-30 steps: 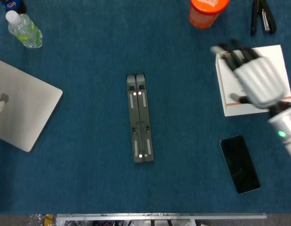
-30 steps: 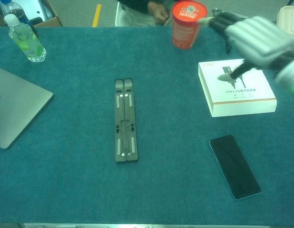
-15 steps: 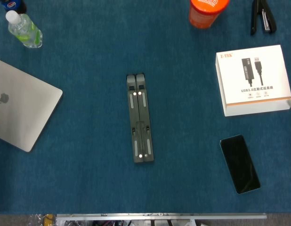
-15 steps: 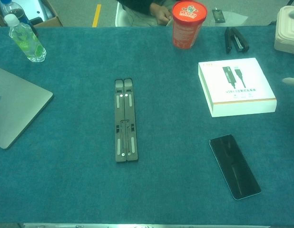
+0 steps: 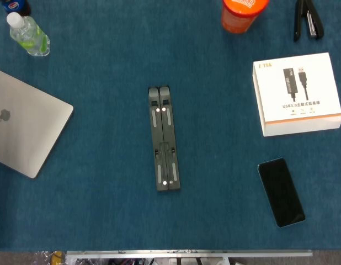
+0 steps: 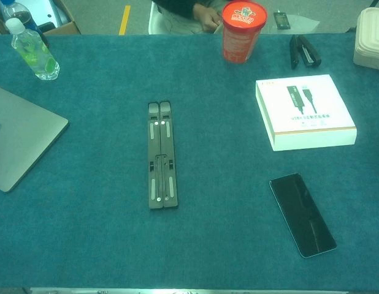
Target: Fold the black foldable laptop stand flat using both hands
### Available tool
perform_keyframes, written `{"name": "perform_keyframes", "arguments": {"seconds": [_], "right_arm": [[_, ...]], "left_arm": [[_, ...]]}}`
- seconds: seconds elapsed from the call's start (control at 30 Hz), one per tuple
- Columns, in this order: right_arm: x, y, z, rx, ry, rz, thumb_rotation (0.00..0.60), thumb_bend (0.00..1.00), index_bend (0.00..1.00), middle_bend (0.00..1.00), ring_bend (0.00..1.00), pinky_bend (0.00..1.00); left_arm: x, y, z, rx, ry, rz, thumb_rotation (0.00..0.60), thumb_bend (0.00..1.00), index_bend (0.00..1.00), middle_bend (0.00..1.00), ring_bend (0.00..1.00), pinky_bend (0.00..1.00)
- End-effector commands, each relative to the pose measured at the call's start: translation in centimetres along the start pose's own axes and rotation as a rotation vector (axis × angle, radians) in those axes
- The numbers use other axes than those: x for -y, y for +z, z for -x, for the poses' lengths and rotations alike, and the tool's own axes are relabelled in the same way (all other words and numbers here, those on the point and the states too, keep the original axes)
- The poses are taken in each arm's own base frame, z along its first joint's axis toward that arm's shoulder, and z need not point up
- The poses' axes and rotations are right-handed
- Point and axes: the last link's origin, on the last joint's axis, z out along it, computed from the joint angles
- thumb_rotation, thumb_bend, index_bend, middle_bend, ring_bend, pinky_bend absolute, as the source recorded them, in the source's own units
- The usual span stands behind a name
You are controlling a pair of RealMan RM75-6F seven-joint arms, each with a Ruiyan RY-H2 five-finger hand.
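The blue-green cloth-covered bench [image 5: 104, 221] now shows no robot hand in either view; a second ago the right robot hand hovered over the white cardboard cable box [image 5: 297, 94] and has since withdrawn past the right edge, so whether either is released or clenched cannot be told. The black folding metal laptop stand [image 5: 164, 138] lies collapsed into a narrow flat bar mid-bench, untouched. The fold looks finished.

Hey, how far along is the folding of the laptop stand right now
It looks done: the black laptop stand lies collapsed flat on the table, its two bars closed side by side. Nothing is in hand; neither hand shows in either view. Nothing visible remains to fold.
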Motion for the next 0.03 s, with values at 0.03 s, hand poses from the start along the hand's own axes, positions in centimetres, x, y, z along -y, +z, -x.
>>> {"name": "perform_keyframes", "arguments": {"seconds": [0.03], "right_arm": [[-0.09, 0.01, -0.04, -0.002, 0.003, 0.0, 0.6, 0.01, 0.0, 0.12, 0.06, 0.25]], "left_arm": [[-0.1, -0.03, 0.09, 0.004, 0.0, 0.002, 0.6, 0.23, 0.0, 0.0, 0.0, 0.01]]}}
